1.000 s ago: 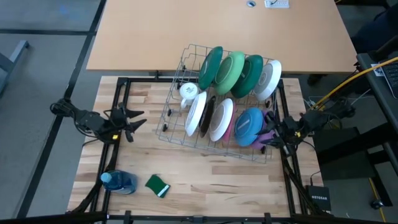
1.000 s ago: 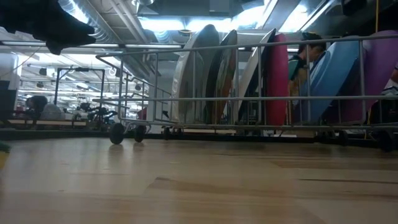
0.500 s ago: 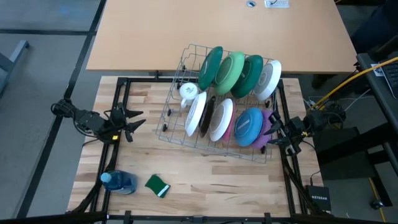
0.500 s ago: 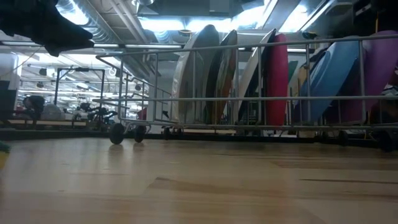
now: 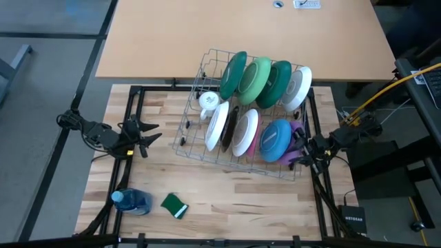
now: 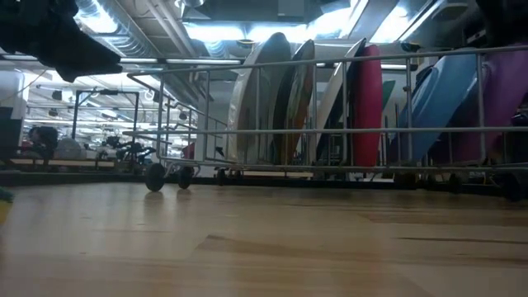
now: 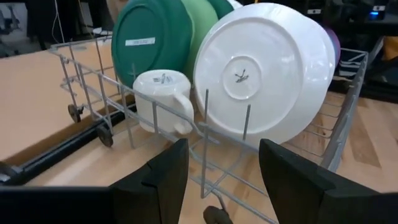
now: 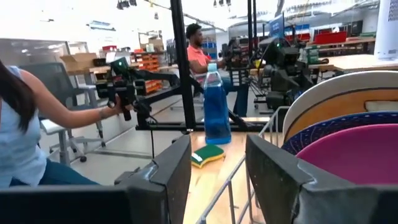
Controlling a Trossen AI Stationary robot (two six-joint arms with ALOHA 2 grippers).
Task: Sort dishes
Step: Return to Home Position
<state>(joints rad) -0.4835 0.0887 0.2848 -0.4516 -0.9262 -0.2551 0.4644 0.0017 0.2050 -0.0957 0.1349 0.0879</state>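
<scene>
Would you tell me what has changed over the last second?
The right claw beside the rack's right end and the left claw at the table's left shifted only slightly, both open; nothing was grasped or released. The plates, mug, bottle and sponge stayed put.

Open table (image 5: 234, 200) before the dish rack (image 5: 234, 164); bottle (image 5: 133, 201) and sponge (image 5: 174, 205) occupy the front-left corner

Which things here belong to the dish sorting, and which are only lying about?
For the job: plates and white mug standing in the dish rack; left pincer and right pincer, both open, either side of it.
Lying about: green sponge, blue bottle.
</scene>
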